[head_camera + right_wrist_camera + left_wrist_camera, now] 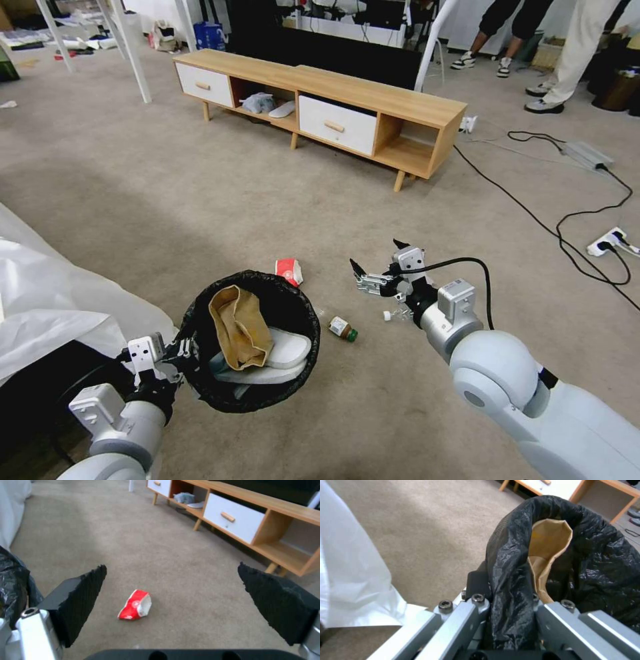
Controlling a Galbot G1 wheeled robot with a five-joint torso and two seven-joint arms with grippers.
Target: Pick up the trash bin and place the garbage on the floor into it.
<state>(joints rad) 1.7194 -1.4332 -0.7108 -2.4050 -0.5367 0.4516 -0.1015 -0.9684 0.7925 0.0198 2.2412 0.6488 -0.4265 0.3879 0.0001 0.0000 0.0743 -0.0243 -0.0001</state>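
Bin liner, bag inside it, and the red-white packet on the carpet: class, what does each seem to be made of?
Bin liner: thin glossy black plastic film, judging by its crinkles and sheen. It is pinched in the left hand.
Bag: matte tan paper, probably kraft, with soft creases.
Red-white packet: likely printed paper or foil, crumpled; hard to say which.

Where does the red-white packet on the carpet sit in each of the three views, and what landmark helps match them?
Head view: the red-white packet lies on the floor just beyond the trash bin, left of the open right gripper.
Left wrist view: not in it.
Right wrist view: the packet lies on the floor ahead, between the fingers.
Shared landmark: the wooden cabinet.
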